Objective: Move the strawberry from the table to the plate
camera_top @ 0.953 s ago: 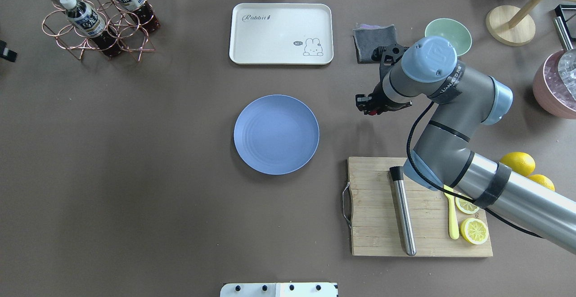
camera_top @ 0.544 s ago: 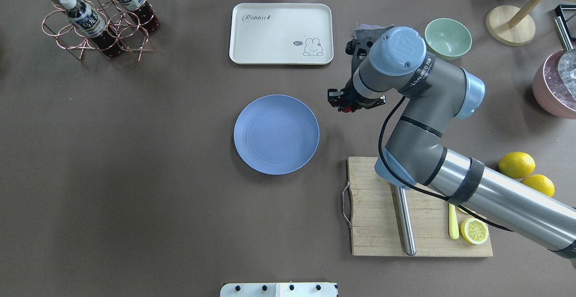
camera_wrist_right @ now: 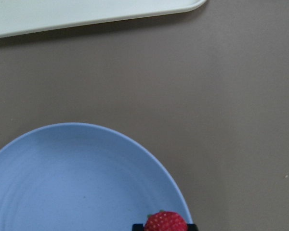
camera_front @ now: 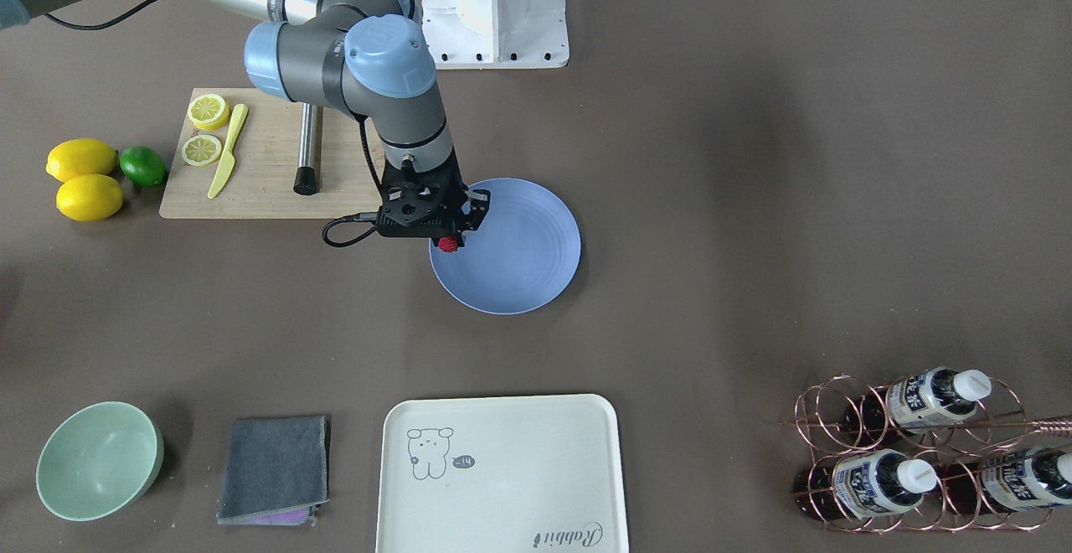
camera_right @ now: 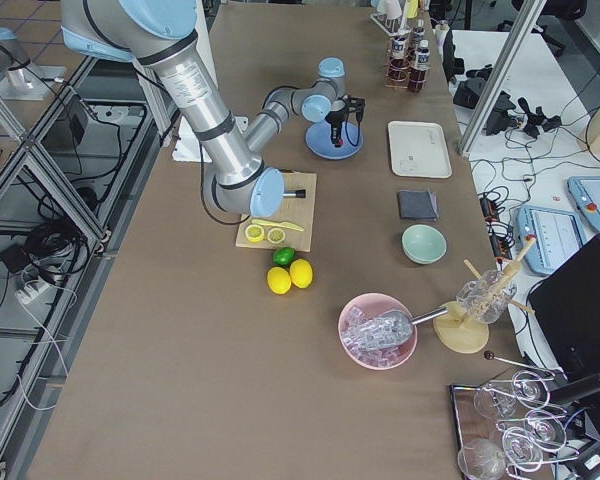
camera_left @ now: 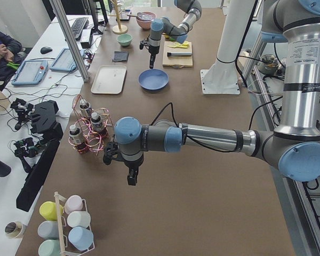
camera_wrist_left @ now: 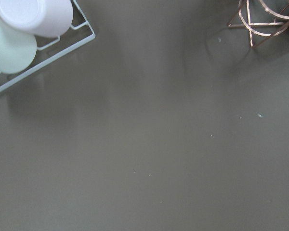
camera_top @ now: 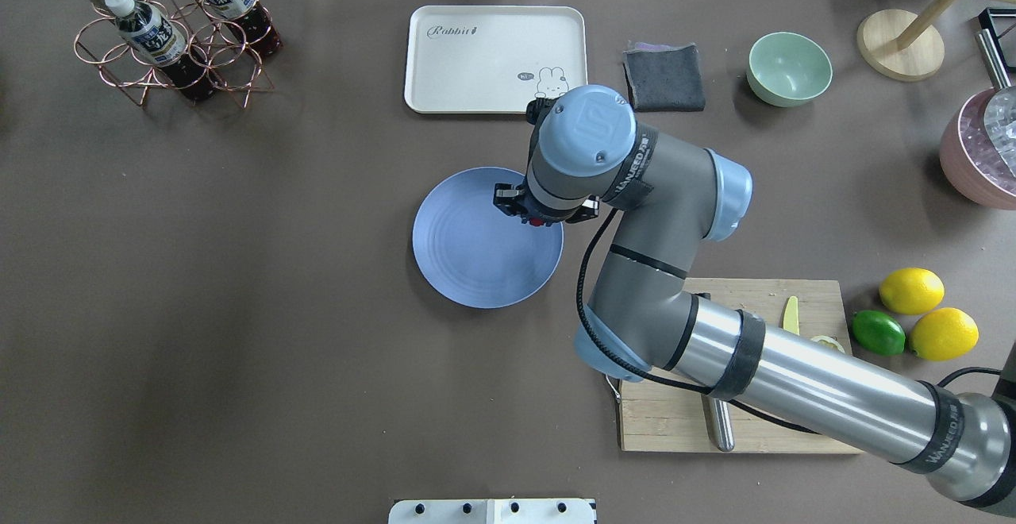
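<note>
The blue plate [camera_top: 468,258] lies in the middle of the surface [camera_top: 238,310], and its face shows only faint concentric rings. The strawberry [camera_front: 450,243] is not lying in it. It hangs just over the plate's rim, on the robot's right-hand side, pinched between the fingertips of the right pincer [camera_top: 540,217], which points straight down. In the right wrist view the berry sits at the bottom edge, just inside the plate's curve.

Beyond the plate lies a cream tray [camera_top: 476,71] with a rabbit drawing on its flat face. To its right are a folded grey cloth [camera_top: 665,78] and a mint-green bowl [camera_top: 790,70]. A pink bowl [camera_right: 343,338] near the surface's right end holds clear, ice-like chunks. A copper wire rack [camera_top: 238,83] at the far left holds white-capped bottles of dark drink.

The berry is small and red, dotted with pale seeds, and far smaller than the two lemons [camera_top: 911,290] beside the cutting board [camera_top: 810,295].

The left pincer [camera_left: 132,178] hangs above bare surface near the bottle rack. Whether it is spread or pressed together I cannot tell.
</note>
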`<action>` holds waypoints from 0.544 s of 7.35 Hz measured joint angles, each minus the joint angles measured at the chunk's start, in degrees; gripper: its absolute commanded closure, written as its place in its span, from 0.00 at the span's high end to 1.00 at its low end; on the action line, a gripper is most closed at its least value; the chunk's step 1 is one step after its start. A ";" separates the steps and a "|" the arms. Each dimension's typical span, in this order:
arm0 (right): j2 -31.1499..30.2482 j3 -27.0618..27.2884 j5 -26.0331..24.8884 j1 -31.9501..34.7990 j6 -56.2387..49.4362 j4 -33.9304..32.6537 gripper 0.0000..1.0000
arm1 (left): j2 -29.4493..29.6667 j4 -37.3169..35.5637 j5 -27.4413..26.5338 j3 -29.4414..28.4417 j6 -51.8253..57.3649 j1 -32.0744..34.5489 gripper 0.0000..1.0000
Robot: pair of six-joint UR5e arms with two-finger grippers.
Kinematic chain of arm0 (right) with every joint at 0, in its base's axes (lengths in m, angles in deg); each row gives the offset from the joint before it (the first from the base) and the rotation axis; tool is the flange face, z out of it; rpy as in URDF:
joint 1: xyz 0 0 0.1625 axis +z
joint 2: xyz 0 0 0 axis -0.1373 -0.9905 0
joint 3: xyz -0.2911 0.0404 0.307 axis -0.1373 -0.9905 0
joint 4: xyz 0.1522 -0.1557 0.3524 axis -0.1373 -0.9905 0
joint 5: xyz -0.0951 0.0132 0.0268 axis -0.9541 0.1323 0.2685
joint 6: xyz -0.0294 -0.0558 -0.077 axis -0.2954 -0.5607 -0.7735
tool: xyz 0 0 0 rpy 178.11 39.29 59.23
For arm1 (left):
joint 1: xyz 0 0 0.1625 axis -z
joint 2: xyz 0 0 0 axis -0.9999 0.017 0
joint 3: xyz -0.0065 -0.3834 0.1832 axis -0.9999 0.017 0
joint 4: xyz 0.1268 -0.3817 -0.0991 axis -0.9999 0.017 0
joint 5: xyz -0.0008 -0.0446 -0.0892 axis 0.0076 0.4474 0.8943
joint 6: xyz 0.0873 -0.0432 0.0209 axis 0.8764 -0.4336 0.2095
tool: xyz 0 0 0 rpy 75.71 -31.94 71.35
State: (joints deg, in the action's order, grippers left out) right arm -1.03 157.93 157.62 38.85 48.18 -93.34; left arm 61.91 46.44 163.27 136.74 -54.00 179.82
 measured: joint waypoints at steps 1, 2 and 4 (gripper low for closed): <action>1.92 -1.73 -1.43 -1.57 1.36 -0.41 0.00 | -1.36 1.16 -0.08 -0.81 0.32 0.02 0.98; 3.76 -3.63 -2.48 -2.85 2.60 -0.57 0.00 | -1.92 1.78 0.03 -1.73 0.40 0.05 0.98; 5.49 -5.75 -4.09 -4.29 3.50 -0.54 0.00 | -2.12 2.15 0.22 -2.44 0.34 0.07 0.98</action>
State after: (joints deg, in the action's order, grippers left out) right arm 4.46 152.18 153.52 34.56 51.68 -93.88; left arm 59.80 48.59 163.49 134.30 -53.67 179.89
